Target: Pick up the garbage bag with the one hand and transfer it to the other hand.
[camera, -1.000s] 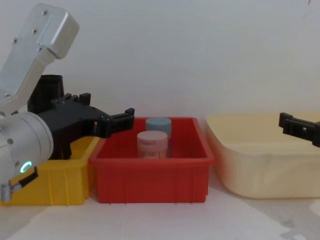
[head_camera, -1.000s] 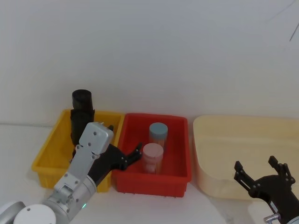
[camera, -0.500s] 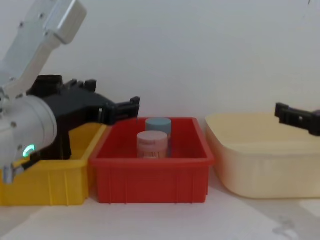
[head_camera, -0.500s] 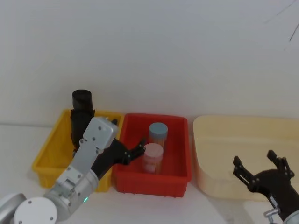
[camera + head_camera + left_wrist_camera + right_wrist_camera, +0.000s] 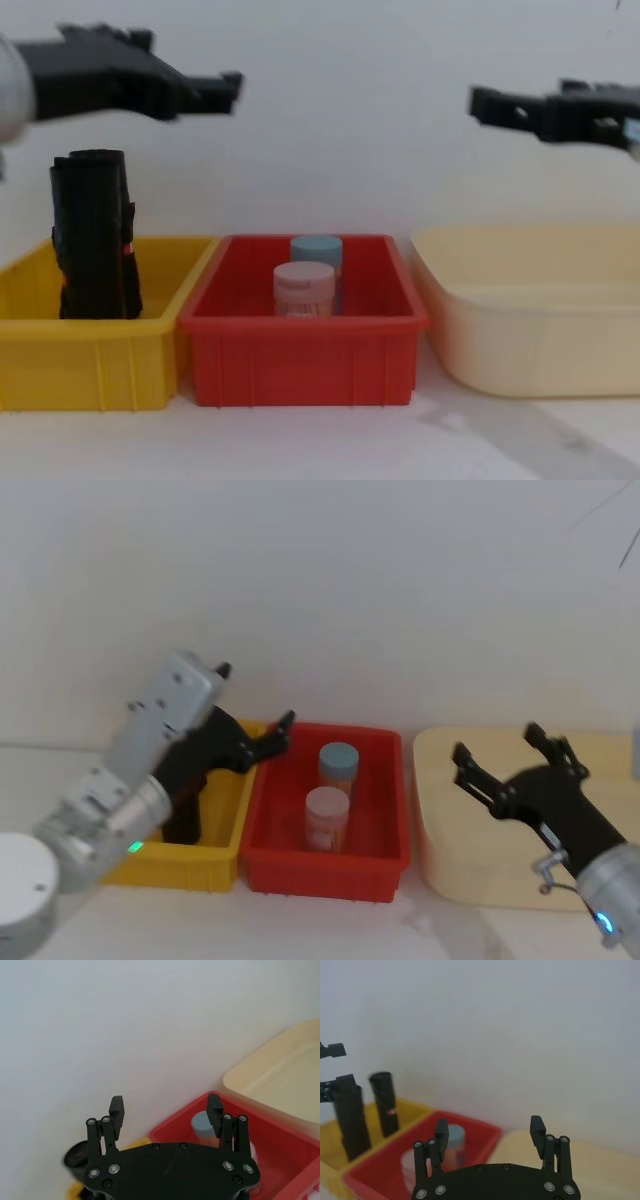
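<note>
The garbage bag (image 5: 95, 235) is a black glossy roll standing upright in the yellow bin (image 5: 100, 350). In the head view my left arm covers most of it, leaving the garbage bag's lower part (image 5: 185, 818) in sight. It also appears in the right wrist view, garbage bag (image 5: 385, 1102), and its top in the left wrist view, garbage bag (image 5: 75, 1159). My left gripper (image 5: 225, 85) hangs open well above the bin, up and to the right of the bag, holding nothing; left gripper (image 5: 253, 693), left gripper (image 5: 166, 1110). My right gripper (image 5: 482, 102) is open and raised over the cream tub; right gripper (image 5: 497, 742), right gripper (image 5: 489, 1132).
A red bin (image 5: 300, 350) between the yellow bin and the cream tub (image 5: 530, 330) holds a blue-lidded jar (image 5: 316, 247) and a pink-lidded jar (image 5: 303, 275). A white wall stands close behind all three containers.
Both arms have risen. The left gripper climbed from beside the bins to above the bag. The right gripper lifted and moved inward over the cream tub.
</note>
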